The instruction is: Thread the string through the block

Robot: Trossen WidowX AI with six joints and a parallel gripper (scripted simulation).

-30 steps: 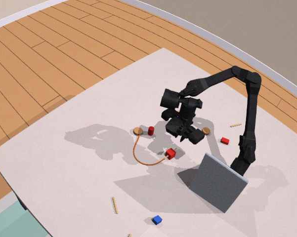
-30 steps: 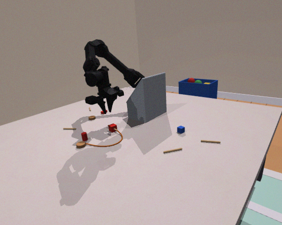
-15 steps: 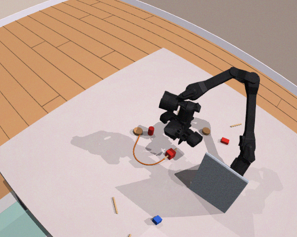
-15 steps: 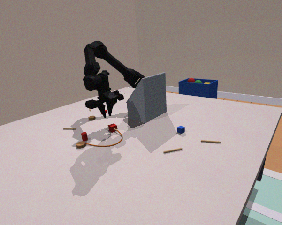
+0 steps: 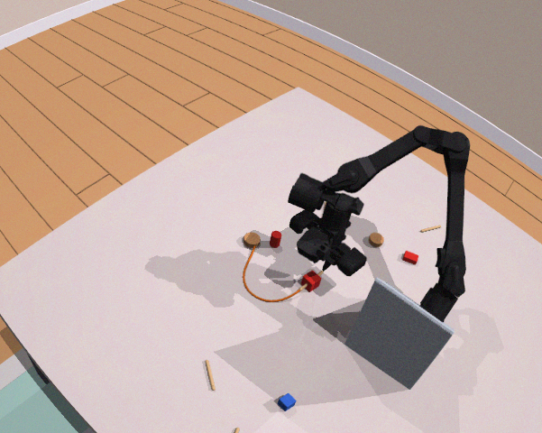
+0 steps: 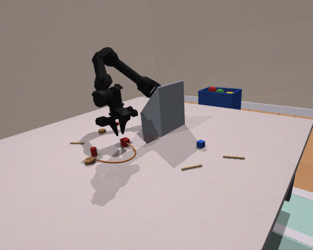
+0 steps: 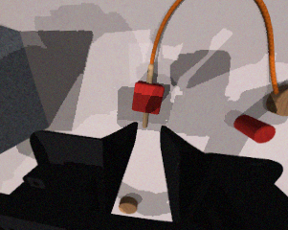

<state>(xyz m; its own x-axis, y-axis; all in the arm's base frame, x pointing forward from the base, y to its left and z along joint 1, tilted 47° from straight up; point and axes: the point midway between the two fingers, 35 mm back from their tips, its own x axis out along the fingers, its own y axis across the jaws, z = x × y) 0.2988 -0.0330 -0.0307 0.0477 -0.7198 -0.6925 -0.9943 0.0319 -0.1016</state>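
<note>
The red block (image 5: pixel 311 280) (image 6: pixel 125 141) (image 7: pixel 147 98) stands on the table. The thin wooden stick (image 5: pixel 303 287) (image 7: pixel 150 73) is in its hole and shows on both sides: the string end on one side, a short bare tip on the other. The orange string (image 5: pixel 271 300) (image 6: pixel 115 162) (image 7: pixel 161 37) curves from the stick to the round wooden button (image 5: pixel 252 239) (image 6: pixel 89 160) (image 7: pixel 284 101). My gripper (image 6: pixel 120 134) (image 7: pixel 148 127) is partly open and empty, pointing down above the table on the bare-tip side of the block. In the wrist view the tip lies just ahead of the fingertips.
A red cylinder (image 5: pixel 275 239) (image 6: pixel 94 151) (image 7: pixel 254 128) stands beside the button. A tall grey wedge (image 5: pixel 399 333) (image 6: pixel 172 107) (image 7: pixel 14 91) is near the block. A second disc (image 5: pixel 376 240) (image 6: pixel 101 130), a flat red piece (image 5: pixel 410 257), a blue cube (image 5: pixel 287 401) (image 6: pixel 200 144) and several loose sticks lie farther out.
</note>
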